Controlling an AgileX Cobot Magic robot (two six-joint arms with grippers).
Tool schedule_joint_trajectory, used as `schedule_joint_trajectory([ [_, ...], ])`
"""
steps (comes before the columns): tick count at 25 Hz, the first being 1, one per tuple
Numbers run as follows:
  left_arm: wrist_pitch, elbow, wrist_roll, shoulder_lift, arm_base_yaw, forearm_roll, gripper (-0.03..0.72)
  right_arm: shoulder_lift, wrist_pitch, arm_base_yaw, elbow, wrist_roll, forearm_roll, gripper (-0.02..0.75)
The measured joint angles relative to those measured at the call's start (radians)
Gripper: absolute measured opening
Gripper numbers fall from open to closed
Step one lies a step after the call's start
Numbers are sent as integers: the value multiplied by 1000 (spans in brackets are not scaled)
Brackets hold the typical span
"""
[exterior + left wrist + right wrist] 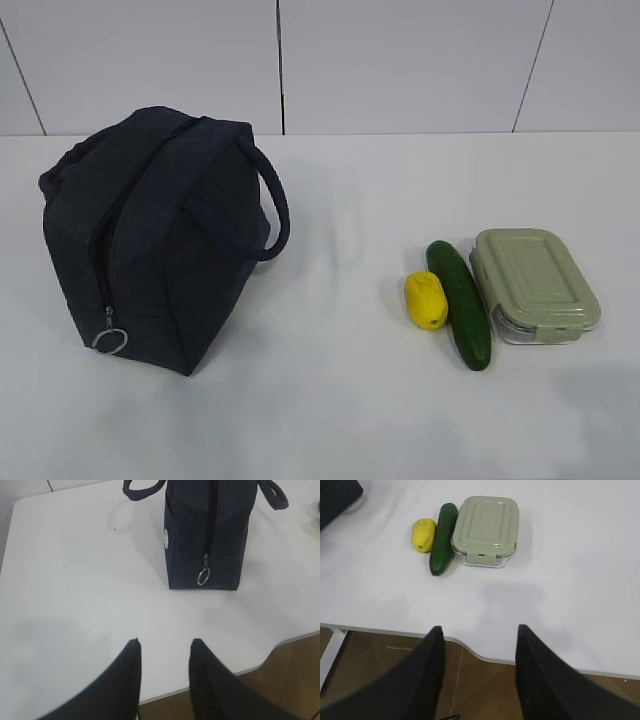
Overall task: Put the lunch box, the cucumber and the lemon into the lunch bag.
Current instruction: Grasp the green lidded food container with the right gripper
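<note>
Lunch bag point(160, 240) zipped, table's left; lemon point(425, 300), cucumber point(460, 303), lunch box point(533, 285) in a row twd right front edge, prob. touching, staged for pickup; left gripper point(164, 652) & right gripper point(479, 637) spread, empty.

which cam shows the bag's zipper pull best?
Left wrist view: the ring pull faces the camera head-on, at the low end of the shut zipper on the lunch bag. Exterior view shows it smaller, at an angle. Right wrist view catches only a bag corner.
</note>
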Motion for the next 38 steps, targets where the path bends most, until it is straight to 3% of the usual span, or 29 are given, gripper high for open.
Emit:
schedule_joint_trajectory([
  [29,0,0,0,0,0,0,235,39,55,0,-64,6,27,348],
  [38,0,0,0,0,0,0,235,230,39,0,-118,8,198,348],
])
